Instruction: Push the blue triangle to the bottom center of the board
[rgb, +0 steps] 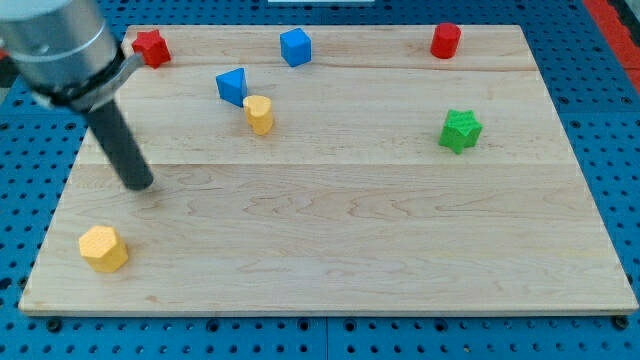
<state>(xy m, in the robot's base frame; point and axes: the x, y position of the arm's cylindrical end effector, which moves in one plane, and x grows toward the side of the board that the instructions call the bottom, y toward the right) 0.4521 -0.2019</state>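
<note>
The blue triangle (232, 85) lies on the wooden board (330, 230) in the upper left part, touching or almost touching a yellow heart-shaped block (259, 114) at its lower right. My tip (140, 184) rests on the board at the view's left, well below and to the left of the blue triangle, apart from every block. The rod slants up to the arm's grey body at the top left corner.
A blue cube (296, 46) sits near the top edge, a red star-like block (151, 47) at the top left, a red cylinder (445, 40) at the top right, a green star (460, 130) at the right, a yellow hexagon (104, 248) at the bottom left.
</note>
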